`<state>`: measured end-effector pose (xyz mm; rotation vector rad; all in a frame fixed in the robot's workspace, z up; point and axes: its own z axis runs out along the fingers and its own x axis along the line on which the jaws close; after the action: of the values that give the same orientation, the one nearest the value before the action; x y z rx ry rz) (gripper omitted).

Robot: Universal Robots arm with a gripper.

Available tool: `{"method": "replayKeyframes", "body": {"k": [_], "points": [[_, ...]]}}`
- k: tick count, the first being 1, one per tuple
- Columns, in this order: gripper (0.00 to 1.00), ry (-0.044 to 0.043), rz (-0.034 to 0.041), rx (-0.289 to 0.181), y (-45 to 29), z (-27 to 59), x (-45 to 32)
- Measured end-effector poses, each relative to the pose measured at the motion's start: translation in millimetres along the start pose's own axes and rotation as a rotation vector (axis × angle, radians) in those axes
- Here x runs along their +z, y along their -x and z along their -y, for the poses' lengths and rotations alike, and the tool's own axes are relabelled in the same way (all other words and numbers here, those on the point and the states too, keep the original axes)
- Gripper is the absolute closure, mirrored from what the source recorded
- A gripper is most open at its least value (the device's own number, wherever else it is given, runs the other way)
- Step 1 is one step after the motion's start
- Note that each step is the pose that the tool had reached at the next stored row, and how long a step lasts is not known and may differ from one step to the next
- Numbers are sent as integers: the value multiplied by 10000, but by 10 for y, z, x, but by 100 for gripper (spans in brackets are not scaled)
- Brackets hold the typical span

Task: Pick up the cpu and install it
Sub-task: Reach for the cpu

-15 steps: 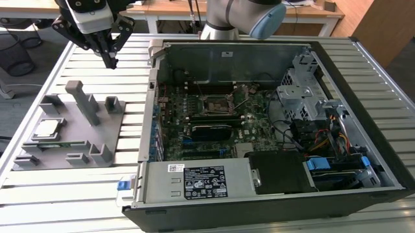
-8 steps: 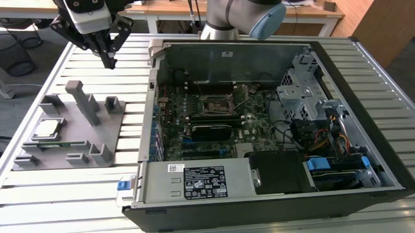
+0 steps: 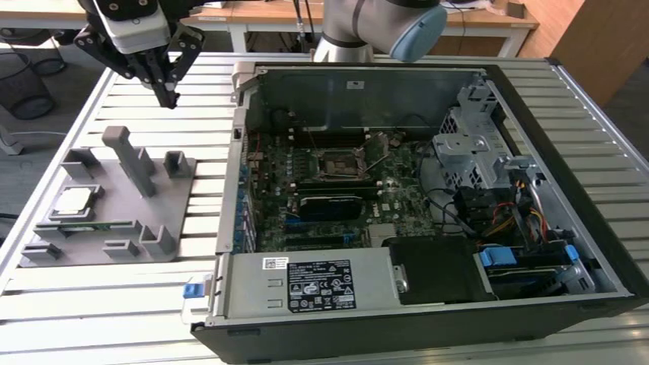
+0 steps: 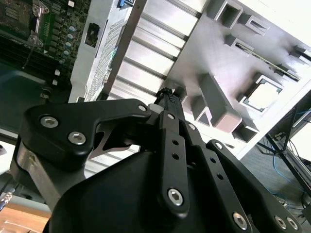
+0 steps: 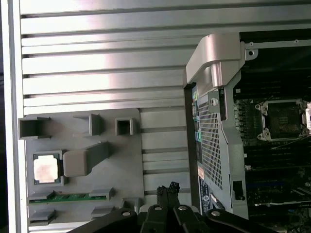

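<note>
The cpu [image 3: 75, 200] is a small silver square lying in a recess of the grey fixture [image 3: 121, 228] on the exterior view's left. In both wrist views the cpu [image 5: 46, 170] [image 4: 262, 95] still rests in that recess. My gripper [image 3: 166, 97] hangs above the slatted table beyond the fixture's far end, well clear of the cpu. Its black fingers [image 5: 167, 190] meet at the tips and hold nothing. The gripper [image 4: 167, 95] is shut. The motherboard socket [image 3: 338, 163] sits inside the open computer case, also in view as the socket [image 5: 284, 119].
A green memory stick [image 3: 87, 226] lies in the fixture beside the cpu. Grey posts [image 3: 130, 156] rise from the fixture. The open case [image 3: 426, 198] has tall walls, a drive cage and cables on the exterior view's right. Slatted table [image 3: 112, 304] surrounds them.
</note>
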<state>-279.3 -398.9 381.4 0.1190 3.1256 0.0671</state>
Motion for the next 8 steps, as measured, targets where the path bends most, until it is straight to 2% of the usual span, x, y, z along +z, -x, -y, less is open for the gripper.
{"method": "replayKeyframes", "body": {"k": [8], "points": [[89,0,-11,0,-45,4,4]]}}
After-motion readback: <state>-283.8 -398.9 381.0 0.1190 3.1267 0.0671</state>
